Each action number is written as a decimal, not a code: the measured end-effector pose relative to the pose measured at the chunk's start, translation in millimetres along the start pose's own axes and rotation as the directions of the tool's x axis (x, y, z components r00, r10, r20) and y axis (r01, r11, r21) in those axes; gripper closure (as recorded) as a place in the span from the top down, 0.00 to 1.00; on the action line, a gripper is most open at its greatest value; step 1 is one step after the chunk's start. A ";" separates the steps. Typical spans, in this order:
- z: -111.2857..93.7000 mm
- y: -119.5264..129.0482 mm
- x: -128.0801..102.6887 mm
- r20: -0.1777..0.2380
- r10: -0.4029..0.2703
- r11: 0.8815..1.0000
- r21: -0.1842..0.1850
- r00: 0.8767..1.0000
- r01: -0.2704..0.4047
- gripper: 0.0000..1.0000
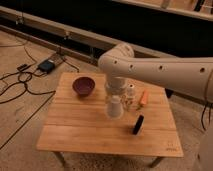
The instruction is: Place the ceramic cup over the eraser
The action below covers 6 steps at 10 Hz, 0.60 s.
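The white ceramic cup hangs under my gripper, wider end down, well above the wooden table. The gripper is shut on the cup's upper part, and my white arm reaches in from the right. The black eraser lies on the table to the right of the cup and a little nearer the front, apart from it.
A dark maroon bowl sits at the table's back left. A small white bottle, a cream block and an orange stick stand close behind and right of the cup. Cables and a power box lie on the floor to the left.
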 end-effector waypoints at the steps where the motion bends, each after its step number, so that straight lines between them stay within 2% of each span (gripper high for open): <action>1: -7.1 -16.5 -0.7 0.006 0.033 0.999 0.019 0.999 -0.033 0.00; 4: -21.5 -55.2 -0.3 0.020 0.119 0.992 0.046 0.993 -0.119 0.00; 6: -29.4 -67.8 1.7 0.025 0.148 0.987 0.056 0.989 -0.149 0.00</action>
